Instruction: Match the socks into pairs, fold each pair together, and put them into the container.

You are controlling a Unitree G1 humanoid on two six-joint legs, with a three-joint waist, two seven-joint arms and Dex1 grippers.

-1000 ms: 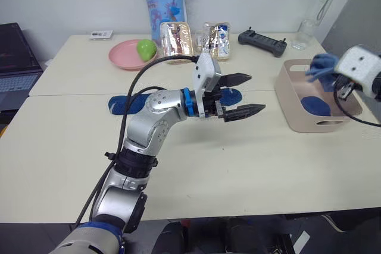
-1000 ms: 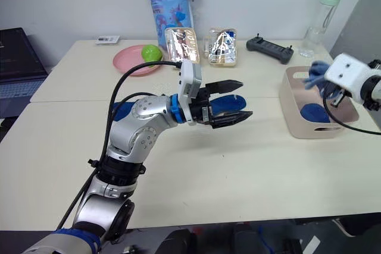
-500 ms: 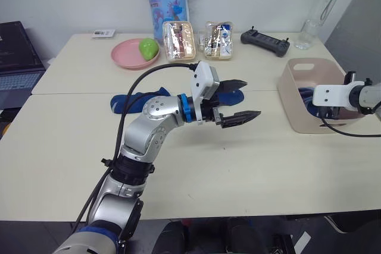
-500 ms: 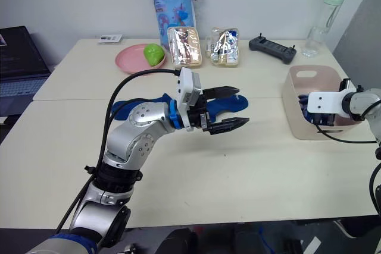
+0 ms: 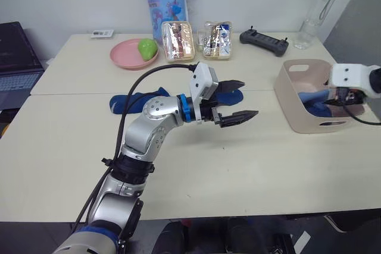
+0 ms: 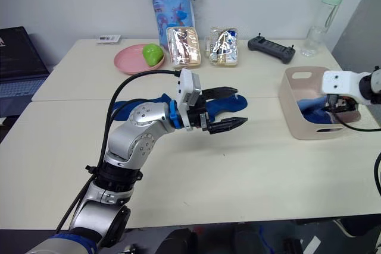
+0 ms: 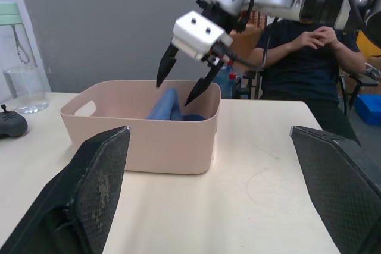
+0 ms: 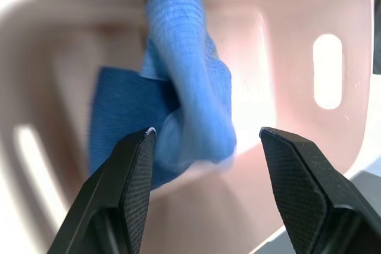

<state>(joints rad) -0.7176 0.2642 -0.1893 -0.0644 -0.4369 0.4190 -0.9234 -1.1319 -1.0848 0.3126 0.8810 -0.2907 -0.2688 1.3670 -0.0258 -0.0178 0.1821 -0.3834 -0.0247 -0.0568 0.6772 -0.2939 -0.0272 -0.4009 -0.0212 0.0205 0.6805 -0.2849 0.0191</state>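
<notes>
Counter (image 5: 250,165) carrying everything. Container (image 6: 305,128) sitting at counter's right end, folded light-blue pair (image 8: 190,105) lying inside atop darker sock. Right hand (image 7: 181,84) hovering just above container, fingers spread, gripping nothing. Remaining dark-blue socks (image 5: 134,102) lying at counter's middle, long axis running left-right, one toe end (image 6: 229,104) pointing toward container. Left hand (image 5: 238,100) hanging open well above that end, clearly nearer arm; next grasp likely going straight down.
</notes>
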